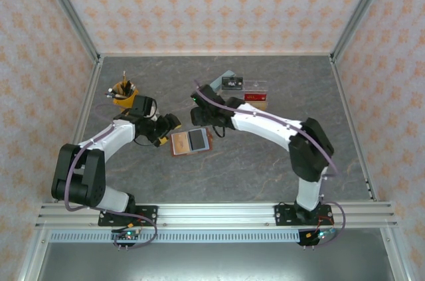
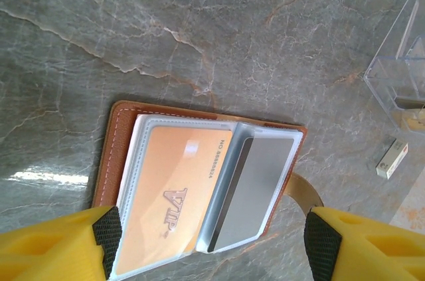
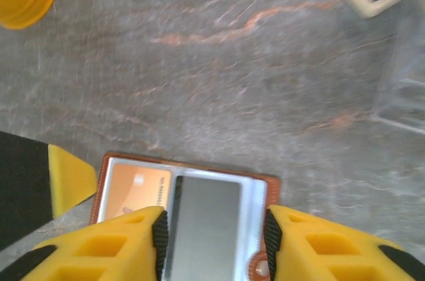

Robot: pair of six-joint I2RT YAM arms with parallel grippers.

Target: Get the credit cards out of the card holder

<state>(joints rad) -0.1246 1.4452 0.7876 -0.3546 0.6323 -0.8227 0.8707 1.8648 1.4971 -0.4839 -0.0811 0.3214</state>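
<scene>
Lying open and flat on the grey marbled worktop [image 1: 265, 161], the small reddish-brown leather card holder [image 1: 191, 141] sits between the two arms, near the middle of the surface. Its clear plastic sleeves hold two cards side by side: an orange-tan plastic card printed "VIP" [image 2: 176, 194] in one pocket and a plain grey card [image 2: 255, 191] in the next, both fully tucked in. The left claw [image 2: 212, 241] is spread wide with nothing in it, its yellow fingers raised above the worktop by the holder's left end. The right claw [image 3: 216, 238] is parted more narrowly, high above the worktop behind the holder; it grips nothing, and the pads do not touch the plastic. At the far left a yellow cup [image 1: 123, 93] holds a few pens or pencils. At the far centre a clear acrylic tiered organiser [image 1: 251, 88] carries a black card [image 1: 232, 82] and a red card [image 1: 256, 99]; which compartments cannot be told. A small white tag [image 2: 392, 159] lies on the worktop near the organiser.
</scene>
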